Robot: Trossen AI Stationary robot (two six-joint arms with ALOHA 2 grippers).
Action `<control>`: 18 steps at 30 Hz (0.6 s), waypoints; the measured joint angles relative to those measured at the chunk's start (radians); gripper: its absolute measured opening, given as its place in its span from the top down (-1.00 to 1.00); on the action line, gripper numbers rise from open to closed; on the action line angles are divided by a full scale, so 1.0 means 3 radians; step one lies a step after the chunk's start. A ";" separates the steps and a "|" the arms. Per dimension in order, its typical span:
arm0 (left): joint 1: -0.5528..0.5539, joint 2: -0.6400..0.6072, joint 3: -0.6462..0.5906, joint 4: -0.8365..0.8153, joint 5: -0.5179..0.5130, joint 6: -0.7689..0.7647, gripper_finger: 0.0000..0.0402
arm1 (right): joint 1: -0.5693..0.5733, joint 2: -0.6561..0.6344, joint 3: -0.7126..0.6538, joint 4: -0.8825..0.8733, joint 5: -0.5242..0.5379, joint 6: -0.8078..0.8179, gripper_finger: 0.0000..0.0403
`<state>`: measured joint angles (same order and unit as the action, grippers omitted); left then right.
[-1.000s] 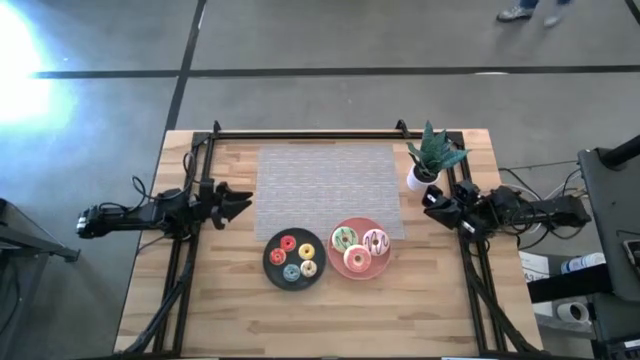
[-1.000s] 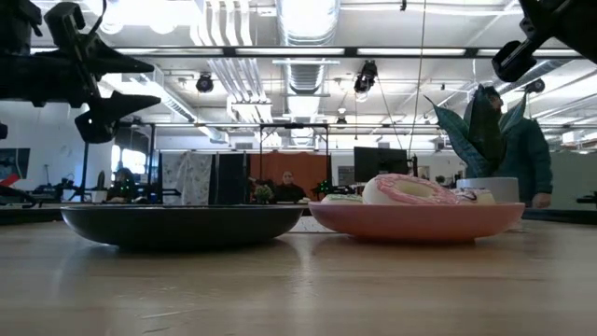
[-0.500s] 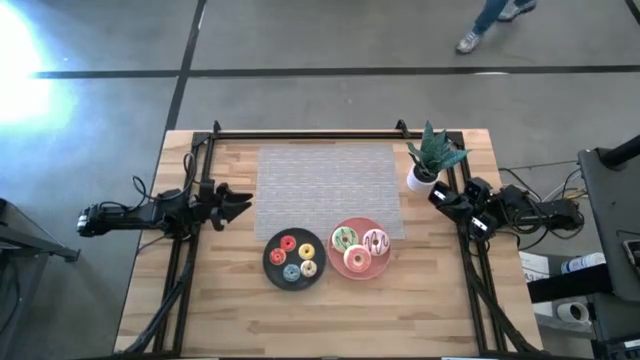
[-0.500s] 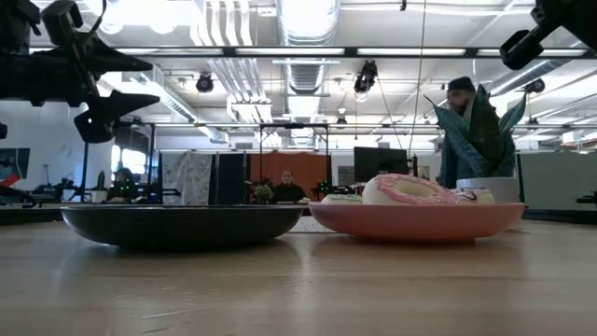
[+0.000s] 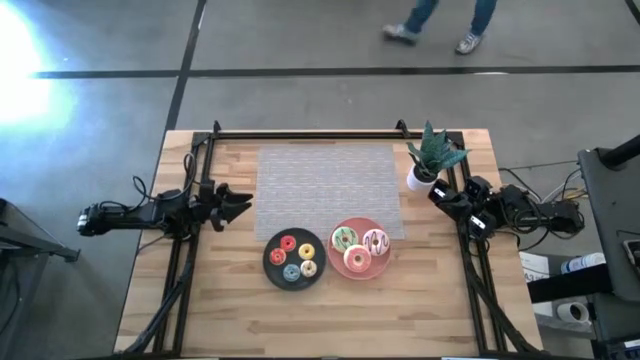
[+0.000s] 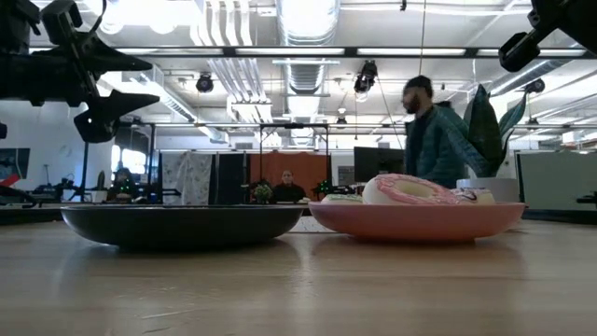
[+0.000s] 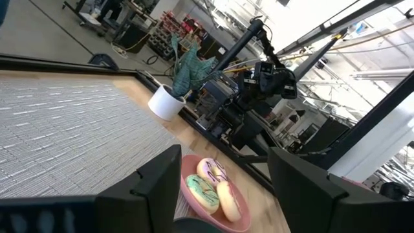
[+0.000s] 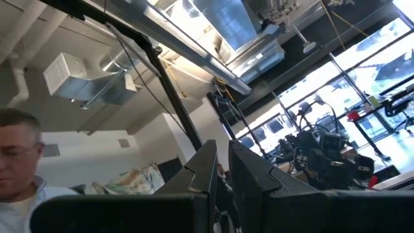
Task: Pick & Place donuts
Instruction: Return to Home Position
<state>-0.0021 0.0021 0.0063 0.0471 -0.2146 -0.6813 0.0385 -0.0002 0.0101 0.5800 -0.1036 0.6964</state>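
Now hovering with the right gripper [image 5: 437, 195] pinched almost closed, empty, beyond the pink plate's [image 6: 420, 222] right side, and the left gripper [image 5: 245, 204] spread open well off its left. Resting donuts [image 6: 401, 191] on that plate, nearer the right gripper, and on the black plate [image 6: 182, 224] alongside.

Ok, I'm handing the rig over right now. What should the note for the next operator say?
Left claw: open, empty, over the left side of the table.
Right claw: carries nothing, at the right edge beside the potted plant.
Small donuts: on the black plate.
Big donuts: three on the pink plate.
Done: no donut lies loose on the table.
Left: probably only parking the arms at home.
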 joint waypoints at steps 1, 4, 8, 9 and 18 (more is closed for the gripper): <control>0.0000 0.0000 0.0000 0.0000 0.0000 0.0001 -0.02 | -0.0002 0.0000 0.0000 0.0000 0.0000 0.0000 0.83; 0.0000 0.0000 0.0005 -0.0003 0.0000 0.0000 -0.02 | -0.0001 0.0000 0.0000 0.0000 -0.0001 0.0001 0.83; 0.0000 0.0000 0.0011 -0.0008 0.0001 0.0001 -0.02 | 0.0002 0.0000 0.0000 0.0000 0.0000 0.0000 0.83; 0.0000 0.0000 0.0011 -0.0008 0.0001 0.0001 -0.02 | 0.0002 0.0000 0.0000 0.0000 -0.0001 0.0000 0.83; 0.0000 0.0001 0.0014 -0.0008 0.0001 0.0001 -0.02 | 0.0011 0.0007 -0.0003 -0.0148 -0.2705 0.0853 0.83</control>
<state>-0.0021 0.0025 0.0105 0.0448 -0.2142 -0.6811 0.0418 0.0019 0.0093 0.5355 -0.9149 0.9523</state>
